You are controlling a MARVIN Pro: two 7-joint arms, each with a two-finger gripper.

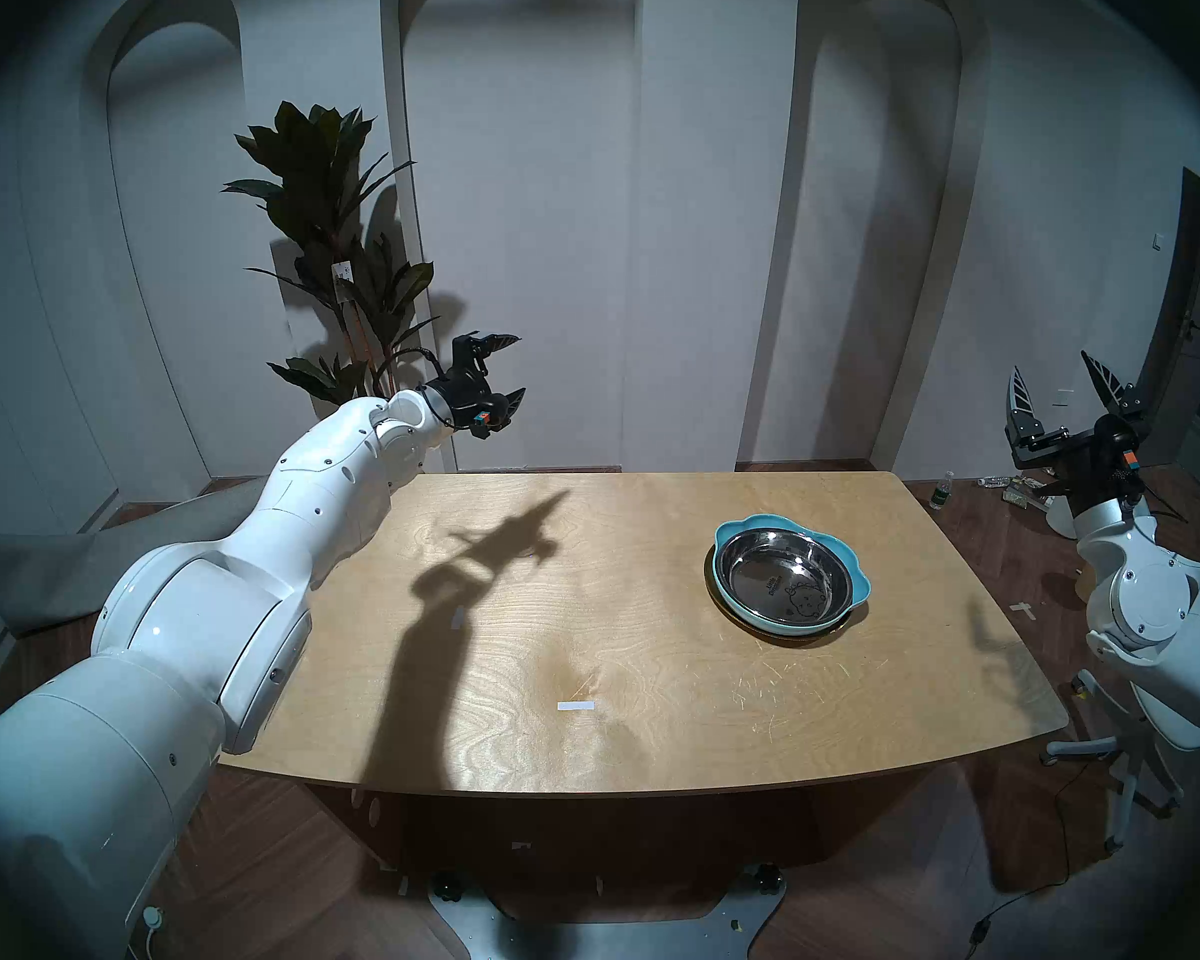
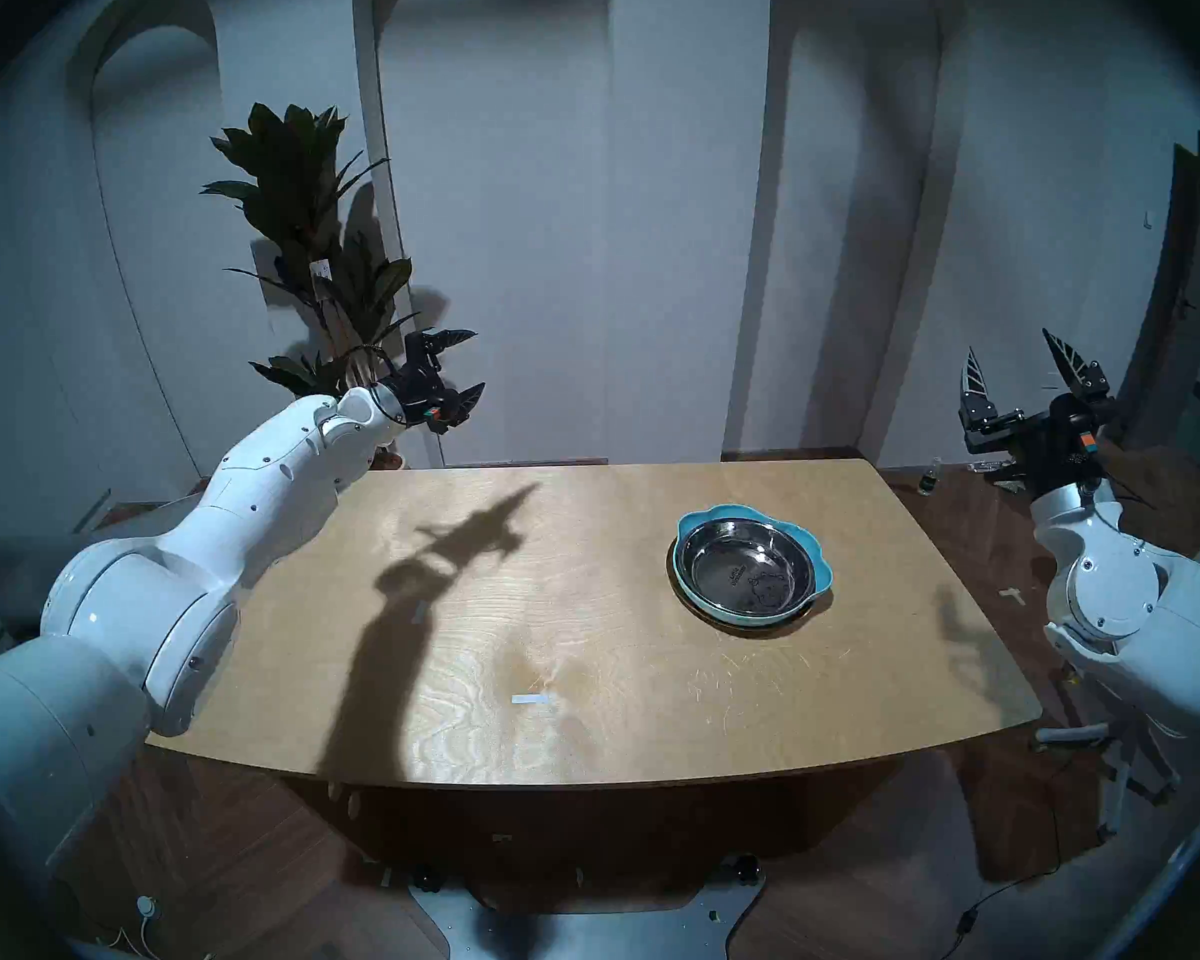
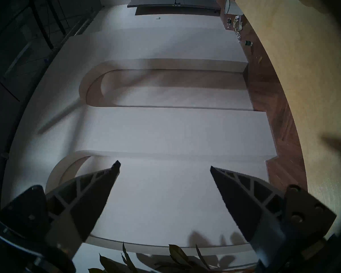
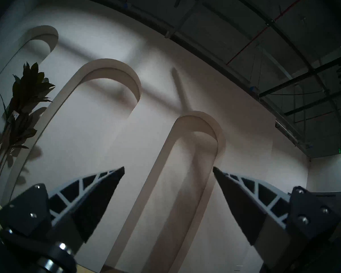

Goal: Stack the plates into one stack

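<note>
1. Sitting right side up on the counter (image 1: 514,661), the stack (image 1: 788,577) holds three dishes, one of each kind, all opening upward.
2. One steel dish (image 1: 777,581) lies uppermost, nested in one blue lobed dish (image 1: 853,574); its cartoon print sits toward the counter's near edge.
3. One gold plate (image 1: 843,628) shows only as a thin dark sliver under the blue dish.
4. Being roundish, the stack has no clear long axis.
5. Two grippers are in view: the left gripper (image 1: 510,372) hangs above the counter's far left corner, fingers spread wide, holding nothing.
6. The right gripper (image 1: 1061,383) is raised beyond the counter's right end, fingers pointing up, wide apart and empty.
</note>
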